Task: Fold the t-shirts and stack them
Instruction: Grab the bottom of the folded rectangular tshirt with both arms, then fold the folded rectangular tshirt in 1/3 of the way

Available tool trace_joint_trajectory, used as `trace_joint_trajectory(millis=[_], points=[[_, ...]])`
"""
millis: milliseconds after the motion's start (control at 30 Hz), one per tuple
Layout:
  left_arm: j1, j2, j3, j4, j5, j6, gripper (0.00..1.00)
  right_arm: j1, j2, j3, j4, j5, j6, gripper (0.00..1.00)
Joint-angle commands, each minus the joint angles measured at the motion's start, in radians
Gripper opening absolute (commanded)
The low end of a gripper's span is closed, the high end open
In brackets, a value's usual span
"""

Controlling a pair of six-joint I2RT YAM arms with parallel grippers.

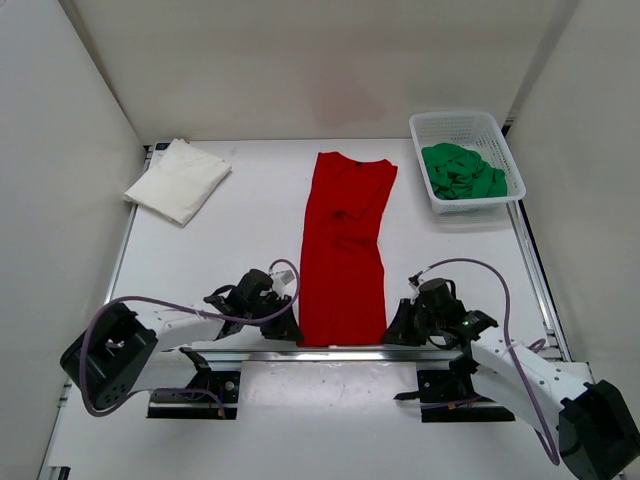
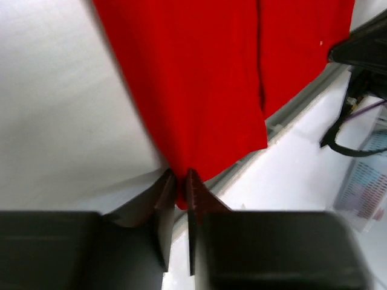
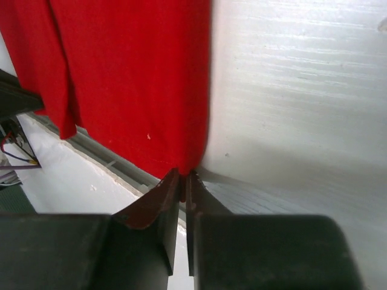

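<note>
The red t-shirt (image 1: 343, 250) lies as a long narrow strip down the middle of the table, collar at the far end, hem at the near edge. My left gripper (image 1: 290, 327) is shut on its near left hem corner (image 2: 179, 196). My right gripper (image 1: 394, 330) is shut on the near right hem corner (image 3: 183, 180). The white t-shirt (image 1: 179, 179) lies folded at the far left. The green t-shirt (image 1: 462, 171) sits crumpled in the basket.
A white lattice basket (image 1: 499, 140) stands at the far right. A metal rail (image 1: 330, 353) runs along the table's near edge just below the red hem. White walls enclose the table on the left, the right and the far side.
</note>
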Motion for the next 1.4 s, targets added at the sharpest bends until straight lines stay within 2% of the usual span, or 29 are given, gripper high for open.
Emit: trace_joint_trajectory(millis=[0, 100, 233, 333, 433, 500, 567, 767, 867, 1000, 1167, 1367], points=[[-0.017, 0.016, -0.053, -0.020, 0.006, -0.026, 0.15, -0.007, -0.013, -0.003, 0.015, -0.020, 0.007, 0.01], [-0.025, -0.025, -0.059, -0.077, 0.000, -0.028, 0.00, 0.015, -0.045, 0.017, -0.041, -0.017, 0.018, 0.00], [-0.033, -0.202, -0.082, -0.206, -0.014, -0.063, 0.00, 0.119, -0.124, 0.022, -0.143, -0.024, 0.091, 0.00], [0.002, -0.316, -0.088, -0.292, 0.041, -0.104, 0.00, 0.205, -0.158, 0.052, -0.201, -0.012, 0.148, 0.00], [0.047, -0.384, -0.063, -0.311, 0.056, -0.118, 0.00, 0.224, -0.152, 0.141, -0.233, 0.029, 0.127, 0.00], [0.062, -0.381, -0.007, -0.279, 0.055, -0.118, 0.00, 0.167, -0.108, 0.189, -0.221, 0.014, 0.069, 0.00], [0.059, -0.312, 0.056, -0.270, 0.044, -0.092, 0.00, 0.090, -0.054, 0.242, -0.160, -0.033, -0.026, 0.00], [0.180, -0.119, 0.281, -0.158, -0.025, -0.020, 0.00, -0.149, 0.191, 0.421, -0.023, -0.058, -0.233, 0.00], [0.216, 0.005, 0.400, -0.102, -0.063, -0.015, 0.00, -0.236, 0.314, 0.509, 0.056, -0.058, -0.276, 0.00], [0.257, 0.197, 0.561, -0.073, -0.132, -0.003, 0.00, -0.301, 0.484, 0.607, 0.145, -0.048, -0.306, 0.00], [0.303, 0.419, 0.703, -0.032, -0.145, -0.012, 0.00, -0.359, 0.660, 0.680, 0.236, -0.061, -0.309, 0.00], [0.329, 0.584, 0.823, -0.012, -0.168, -0.035, 0.00, -0.422, 0.808, 0.752, 0.326, -0.095, -0.280, 0.00]])
